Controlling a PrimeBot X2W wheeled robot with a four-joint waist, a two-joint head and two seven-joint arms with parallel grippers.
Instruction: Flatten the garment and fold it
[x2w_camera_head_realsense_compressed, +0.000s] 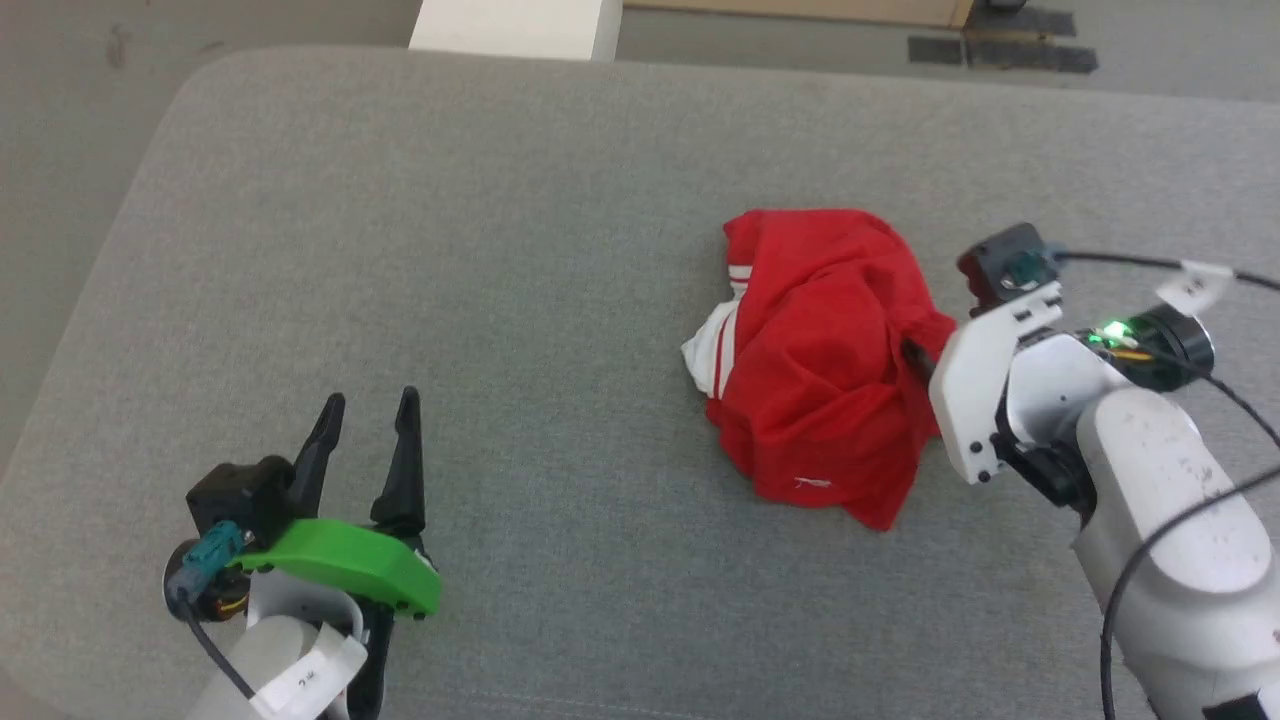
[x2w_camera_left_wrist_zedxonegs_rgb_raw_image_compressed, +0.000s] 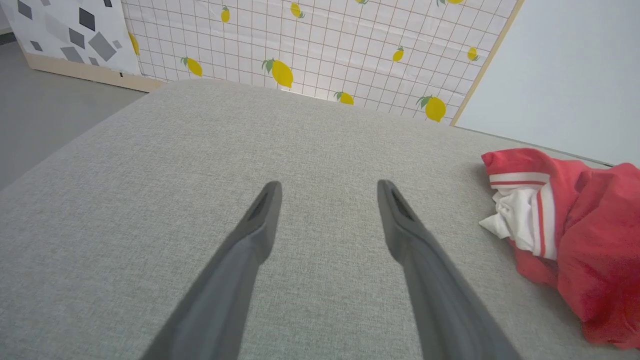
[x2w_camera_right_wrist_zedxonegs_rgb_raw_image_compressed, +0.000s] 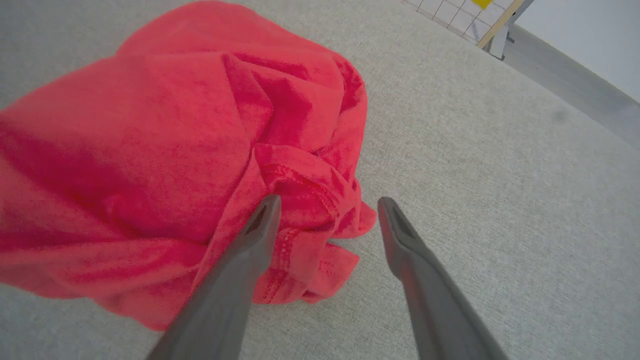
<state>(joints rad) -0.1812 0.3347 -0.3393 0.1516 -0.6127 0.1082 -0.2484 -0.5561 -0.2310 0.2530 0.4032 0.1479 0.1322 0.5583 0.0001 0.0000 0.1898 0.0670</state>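
The grey cloth-covered bench (x2w_camera_head_realsense_compressed: 500, 250) is the biggest thing in front of me, with a rounded corner far off to the left of the shirt (x2w_camera_head_realsense_compressed: 820, 370) and grey floor (x2w_camera_head_realsense_compressed: 60, 150) past it. Beyond the shirt, at the bench's far edge, stands a screen (x2w_camera_left_wrist_zedxonegs_rgb_raw_image_compressed: 310, 45) printed with a grid and yellow lemons.

The shirt itself lies crumpled in a loose red heap on the bench, not spread out at all. A white sleeve (x2w_camera_left_wrist_zedxonegs_rgb_raw_image_compressed: 520, 220) with red-and-white striped trim sticks out of the heap on the shirt's left side. A small white logo (x2w_camera_head_realsense_compressed: 812, 483) shows on the part of the shirt nearest me.

My right forearm (x2w_camera_head_realsense_compressed: 1170, 500) comes in from the shirt's right, pale and scuffed, with a black cable (x2w_camera_head_realsense_compressed: 1180, 520) looping over it and a white bracket (x2w_camera_head_realsense_compressed: 975, 390) at the wrist.

My right pincer (x2w_camera_right_wrist_zedxonegs_rgb_raw_image_compressed: 328, 200) is right at the shirt's right edge, spread wide and gripping nothing. One finger (x2w_camera_right_wrist_zedxonegs_rgb_raw_image_compressed: 250, 240) lies across a stitched red hem (x2w_camera_right_wrist_zedxonegs_rgb_raw_image_compressed: 300, 190), though I cannot tell whether it presses on the cloth; the other finger sits over bare bench just beside the shirt.

My left pincer (x2w_camera_head_realsense_compressed: 371, 397) is well apart from the shirt, off to its left and nearer to me, above bare bench. It is also spread wide and empty, its fingers pointing away from me. A green bracket (x2w_camera_head_realsense_compressed: 340, 560) wraps that wrist.
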